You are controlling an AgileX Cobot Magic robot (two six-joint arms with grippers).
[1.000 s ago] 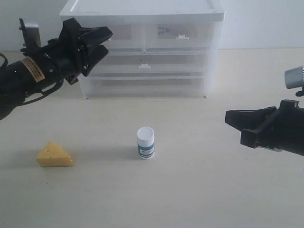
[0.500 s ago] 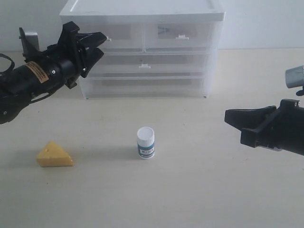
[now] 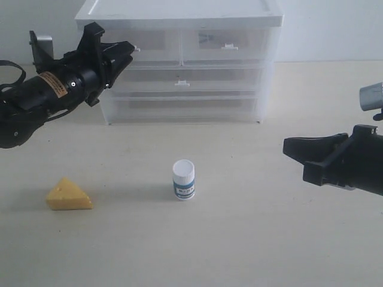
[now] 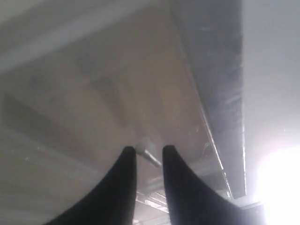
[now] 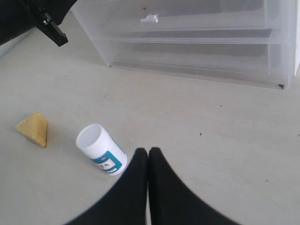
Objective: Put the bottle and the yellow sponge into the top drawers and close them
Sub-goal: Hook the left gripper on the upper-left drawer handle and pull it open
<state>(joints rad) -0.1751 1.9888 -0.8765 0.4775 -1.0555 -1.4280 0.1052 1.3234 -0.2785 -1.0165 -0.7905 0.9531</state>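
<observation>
Far left, above the table (image 3: 251, 245): black left arm (image 3: 42, 95) with an orange label, angled up and rightward toward the cabinet (image 3: 179, 11). Left gripper (image 3: 130, 50) at the front of the left top drawer (image 3: 157, 39), level with its small white tab (image 4: 149, 155). In the left wrist view, fingers (image 4: 123, 180) a narrow gap apart, with the tab in that gap at the tips. Whether pinching the tab or merely flanking it: not discernible.

Below the arm, toward the table's left side: sponge (image 3: 69, 195), a yellow wedge lying flat. Well apart from both grippers, the bottle and the cabinet.

Centre, rear: white translucent cabinet. Two half-width top drawers side by side, the right top drawer (image 3: 248, 40) with a tab of its own. Wider drawers beneath. All fronts flush with the frame, as far as the exterior view shows.

Centre, front: bottle (image 3: 184, 180), upright on the table with white cap uppermost and teal label facing the camera. Right of the sponge, in front of the cabinet, touching neither.

Right: right gripper (image 3: 287, 147), held above the table and pointing left toward the bottle, well short of it. Fingers (image 5: 133, 187) pressed together along their length, holding nothing.
</observation>
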